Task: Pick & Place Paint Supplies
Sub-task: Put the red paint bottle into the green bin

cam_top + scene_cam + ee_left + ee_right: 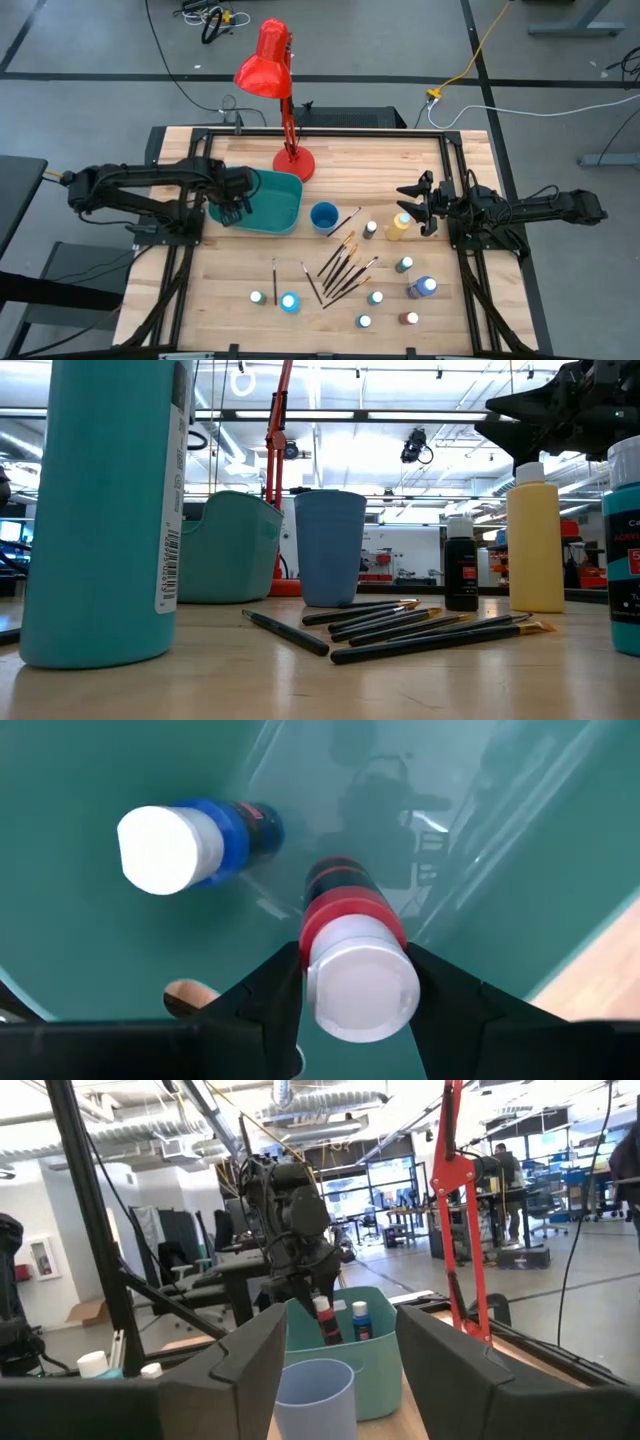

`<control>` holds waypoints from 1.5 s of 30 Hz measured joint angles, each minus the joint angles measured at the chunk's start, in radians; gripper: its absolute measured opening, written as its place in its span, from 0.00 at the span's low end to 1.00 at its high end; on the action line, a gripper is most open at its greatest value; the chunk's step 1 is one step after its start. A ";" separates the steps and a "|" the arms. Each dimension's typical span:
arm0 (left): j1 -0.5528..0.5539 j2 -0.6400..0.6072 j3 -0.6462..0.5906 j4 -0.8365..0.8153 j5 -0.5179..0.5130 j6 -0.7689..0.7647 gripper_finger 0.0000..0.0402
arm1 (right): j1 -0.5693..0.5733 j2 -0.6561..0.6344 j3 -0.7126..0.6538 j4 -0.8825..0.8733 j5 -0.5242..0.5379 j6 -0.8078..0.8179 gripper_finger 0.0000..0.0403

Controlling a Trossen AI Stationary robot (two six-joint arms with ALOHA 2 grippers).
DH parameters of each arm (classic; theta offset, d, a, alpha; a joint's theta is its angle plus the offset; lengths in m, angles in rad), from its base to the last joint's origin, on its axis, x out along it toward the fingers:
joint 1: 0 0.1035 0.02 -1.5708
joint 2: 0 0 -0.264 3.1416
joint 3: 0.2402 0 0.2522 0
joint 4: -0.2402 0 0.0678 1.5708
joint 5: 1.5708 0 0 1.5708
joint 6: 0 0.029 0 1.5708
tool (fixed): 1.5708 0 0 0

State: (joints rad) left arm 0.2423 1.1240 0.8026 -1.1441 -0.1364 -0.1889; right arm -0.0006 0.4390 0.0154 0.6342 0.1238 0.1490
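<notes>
The left gripper [357,982] hangs inside the teal bin [285,205], jaws clamped across a red paint bottle [352,955] whose long axis points down toward the bin floor, while the right gripper [412,198] waits with jaws apart.

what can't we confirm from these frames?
- High view: the left gripper covers part of the teal bin, hiding the red bottle it grips.
- Left wrist view: the brown object in the bin is cut off by a finger.
- Low view: a teal bottle blocks the table's left.
- High view: bottle labels too small.
</notes>
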 joint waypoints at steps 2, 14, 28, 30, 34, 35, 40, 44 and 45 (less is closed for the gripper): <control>0.013 0.000 -0.007 0.003 0.000 0.011 0.41 | 0.000 0.000 0.000 0.000 0.000 0.000 0.51; 0.061 0.001 -0.082 0.087 0.035 0.045 0.40 | 0.000 0.000 0.000 0.001 -0.001 0.001 0.51; 0.109 0.001 -0.083 0.089 -0.001 0.036 0.43 | 0.000 0.000 0.000 0.001 -0.003 0.004 0.51; 0.111 0.001 -0.083 0.089 -0.001 0.036 0.44 | 0.000 0.000 0.000 -0.002 -0.013 0.025 0.51; 0.111 0.001 -0.082 0.089 -0.001 0.035 0.47 | 0.000 0.000 0.000 -0.010 -0.046 0.049 0.51; 0.111 0.001 -0.082 0.089 -0.001 0.035 0.49 | 0.000 0.000 0.000 -0.009 -0.046 0.048 0.51; 0.111 0.001 -0.082 0.088 -0.004 0.022 0.54 | 0.000 0.000 0.000 0.009 -0.045 0.053 0.51; 0.111 0.001 -0.074 0.080 -0.005 0.017 0.58 | 0.000 0.000 0.000 0.038 -0.040 0.066 0.51; 0.111 0.001 -0.065 0.071 -0.005 0.016 0.58 | 0.000 0.000 0.000 0.044 -0.030 0.082 0.51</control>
State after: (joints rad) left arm 0.3534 1.1252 0.7371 -1.0733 -0.1413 -0.1725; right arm -0.0002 0.4389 0.0158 0.6778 0.0936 0.2313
